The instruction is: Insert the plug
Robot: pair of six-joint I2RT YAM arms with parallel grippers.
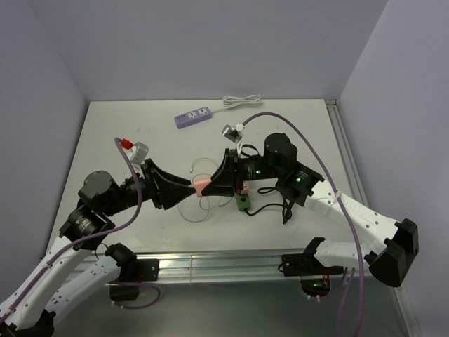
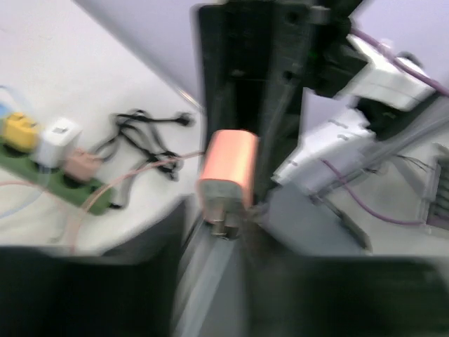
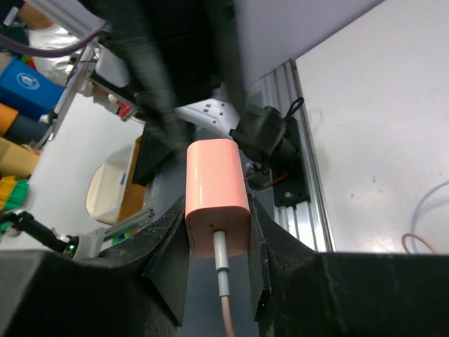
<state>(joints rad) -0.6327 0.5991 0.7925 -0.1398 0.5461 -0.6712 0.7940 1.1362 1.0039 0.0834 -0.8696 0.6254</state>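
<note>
The pink plug sits above mid-worktop, pinched in the right gripper's jaws. Its long axis runs left–right, prongs toward the left gripper — those jaws are too blurred to tell.

Pink plug, green pwr strip, white tbl.

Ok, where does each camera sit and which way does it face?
Top external: above and behind the bases, looking down at the table; both arms meet at the pink charger.
Left wrist: on the left arm, facing the charger and a green power strip; own fingers a dark blur.
Right wrist: on the right arm, its fingers clamping the charger.
Shared: all show the charger.
</note>
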